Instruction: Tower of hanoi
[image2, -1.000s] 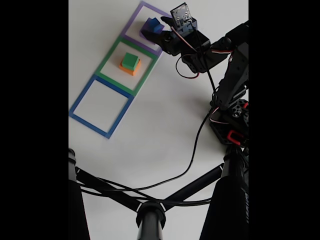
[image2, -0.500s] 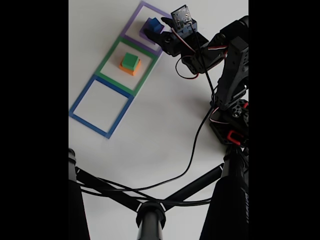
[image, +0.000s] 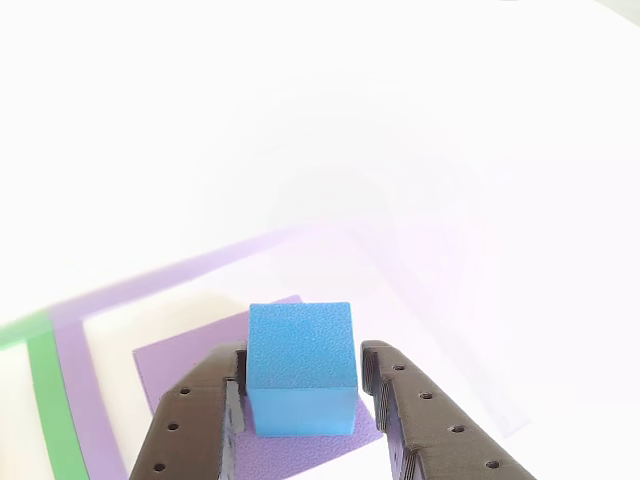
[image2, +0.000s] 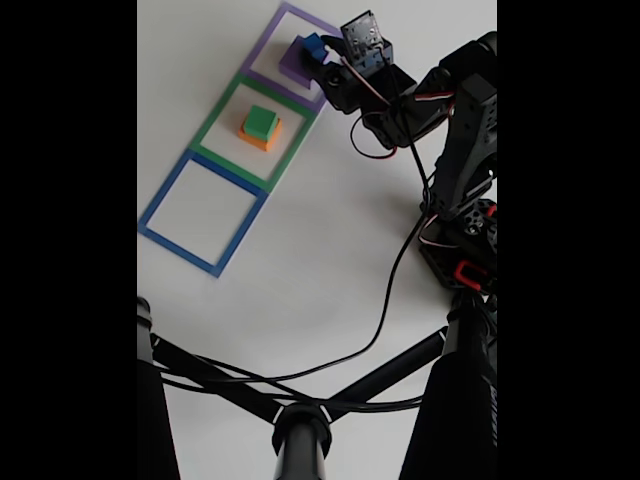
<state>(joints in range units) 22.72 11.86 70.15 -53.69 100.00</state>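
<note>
Fixed view from above shows the arm reaching to the far purple outline (image2: 262, 45), where the gripper (image2: 318, 58) sits at the blue cube (image2: 313, 47) on the purple slab (image2: 294, 62). Closer in, from the other view, the gripper (image: 305, 385) has its two black, hole-dotted fingers (image: 400, 395) flanking the cube (image: 300, 350), one at each side face. The gap is narrow and the fingers look to be touching it, though I can't tell how hard they squeeze. The cube rests on the slab (image: 185, 355), near one edge.

These look like matte foam pieces with a fine grain: light, a bit soft, not slippery. I'd judge a gentle pinch on opposite flat faces, low on the cube, is plenty; too hard would dent it. The next outline holds a green block (image2: 262, 120) on an orange block (image2: 262, 137), square-edged and stacked flat on the white surface (image2: 330, 250).
</note>
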